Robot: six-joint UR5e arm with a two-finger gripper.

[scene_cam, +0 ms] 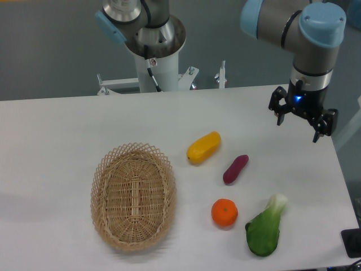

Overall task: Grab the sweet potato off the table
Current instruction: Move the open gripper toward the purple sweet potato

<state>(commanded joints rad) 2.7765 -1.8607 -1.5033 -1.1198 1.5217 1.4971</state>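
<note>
Black at the fingers (pixel 278 113), and holding them spread well apart with only air between, pinching nothing. Hanging as the gripper (pixel 298 129) above the far right part of the table (pixel 56 130), near its rear edge, pointing downward, glowing with a small blue light just above the fingers. Rising from there into the grey and pale-blue arm (pixel 316 34), bending away toward the top of the view.

Lying well apart from the gripper, closer to the camera and further toward the middle of the white tabletop: the sweet potato (pixel 236 169), dark purple-magenta and slender, resting flat, slanting with one tapered end toward the far right and the other toward the near left, touching nothing.

Sitting near it on the far left side, apart from it by a strip of bare white: a yellow-orange oblong fruit (pixel 203 147), slanting much the same way. Sitting in front of the sweet potato, near but not touching: a round orange (pixel 224 213). Lying just beside the orange on the right, close to the front edge: a green leafy vegetable (pixel 264 228) with a pale stalk end pointing up toward the rear right.

Resting further left, well apart from the sweet potato: an oval wicker basket (pixel 96 192), holding nothing visible inside. Standing behind the table's rear edge, near the middle: a white pedestal (pixel 155 70), carrying a metal base with another grey and blue joint. Showing at the lower right corner, beyond the table's edge: a dark flat object (pixel 352 243), too cropped for telling what.
</note>
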